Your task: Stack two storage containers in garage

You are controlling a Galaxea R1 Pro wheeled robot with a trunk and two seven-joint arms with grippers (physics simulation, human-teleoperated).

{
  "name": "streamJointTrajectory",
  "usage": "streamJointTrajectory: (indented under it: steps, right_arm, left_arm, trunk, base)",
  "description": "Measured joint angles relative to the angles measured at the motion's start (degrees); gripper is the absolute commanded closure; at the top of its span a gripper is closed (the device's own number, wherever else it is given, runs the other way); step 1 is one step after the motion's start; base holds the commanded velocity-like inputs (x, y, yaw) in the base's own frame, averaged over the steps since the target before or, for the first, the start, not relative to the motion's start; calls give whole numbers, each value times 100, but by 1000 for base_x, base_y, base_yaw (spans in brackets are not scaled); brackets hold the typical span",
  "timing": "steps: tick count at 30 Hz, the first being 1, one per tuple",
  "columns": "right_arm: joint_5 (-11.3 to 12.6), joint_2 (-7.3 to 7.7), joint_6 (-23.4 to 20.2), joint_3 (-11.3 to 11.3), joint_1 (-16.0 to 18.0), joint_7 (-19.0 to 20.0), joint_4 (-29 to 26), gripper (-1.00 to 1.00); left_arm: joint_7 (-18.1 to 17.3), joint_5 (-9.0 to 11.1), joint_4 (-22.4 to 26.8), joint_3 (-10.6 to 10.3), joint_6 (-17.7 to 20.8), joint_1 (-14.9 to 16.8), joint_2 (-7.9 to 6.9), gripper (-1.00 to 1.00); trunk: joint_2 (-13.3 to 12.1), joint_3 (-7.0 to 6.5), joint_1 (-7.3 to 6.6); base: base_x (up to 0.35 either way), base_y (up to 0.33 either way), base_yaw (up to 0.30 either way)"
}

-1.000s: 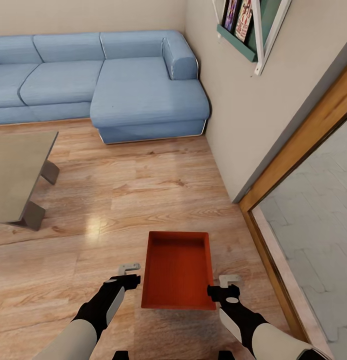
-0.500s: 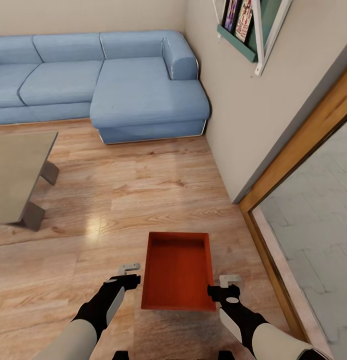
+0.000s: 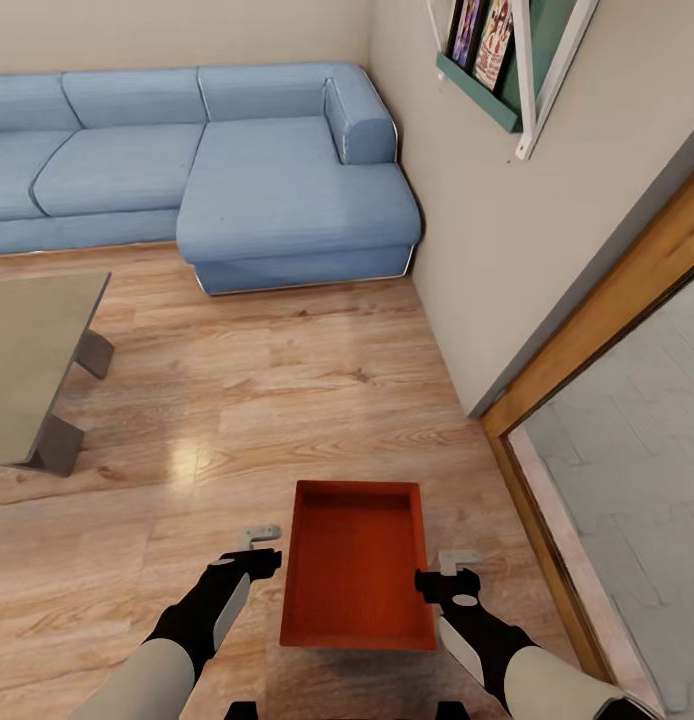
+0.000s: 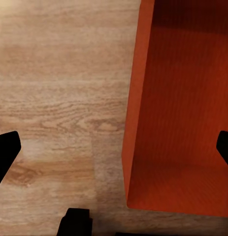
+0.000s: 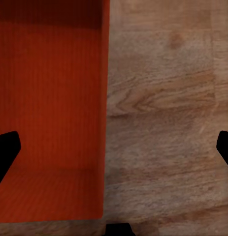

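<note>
One orange-red storage container [image 3: 357,565] lies open side up on the living room's light wood planks, straight ahead of me. My left gripper [image 3: 258,549] hovers beside its left wall and my right gripper [image 3: 457,568] beside its right wall, each a small gap away. In the left wrist view the container [image 4: 182,108] fills one half, and the left gripper [image 4: 115,150] is open, straddling its side wall. The right wrist view shows the container [image 5: 49,108] the same way, with the right gripper [image 5: 115,147] open. The garage is out of view.
A blue sectional sofa [image 3: 207,170] lines the far wall. A grey low table [image 3: 32,360] stands at the left. On the right are a beige wall [image 3: 487,250] with a magazine rack [image 3: 497,55] and a wood-framed glass door [image 3: 597,330].
The whole view has shifted slightly, so the camera moved. The container now appears a little larger and lower in the picture, further in between the two grippers. Both grippers stay open.
</note>
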State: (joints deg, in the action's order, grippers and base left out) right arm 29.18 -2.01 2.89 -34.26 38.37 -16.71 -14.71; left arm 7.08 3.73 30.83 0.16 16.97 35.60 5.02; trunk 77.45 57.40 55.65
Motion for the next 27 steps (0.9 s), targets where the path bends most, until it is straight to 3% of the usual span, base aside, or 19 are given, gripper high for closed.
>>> streamJointTrajectory:
  steps: [20,21,24,27]
  right_arm:
    - [4,-30,0,0,0,8,5,-100]
    - [9,-111,1,-3,0,16,11,-100]
    - [21,-204,11,0,0,17,58,-100]
    - [28,-236,16,0,0,17,88,-100]
  left_arm:
    - [4,-6,-8,-15,-3,0,-2,-100]
    - [99,-10,-101,-218,2,-1,2,-100]
    - [268,-8,-206,-571,-4,-1,6,-100]
    - [318,-7,-338,-760,-5,-1,15,-100]
  trunk:
    - [0,0,0]
    - [0,0,0]
    - [0,0,0]
    - [0,0,0]
  base:
    - [1,-43,0]
    - [0,0,0]
    - [0,0,0]
    - [0,0,0]
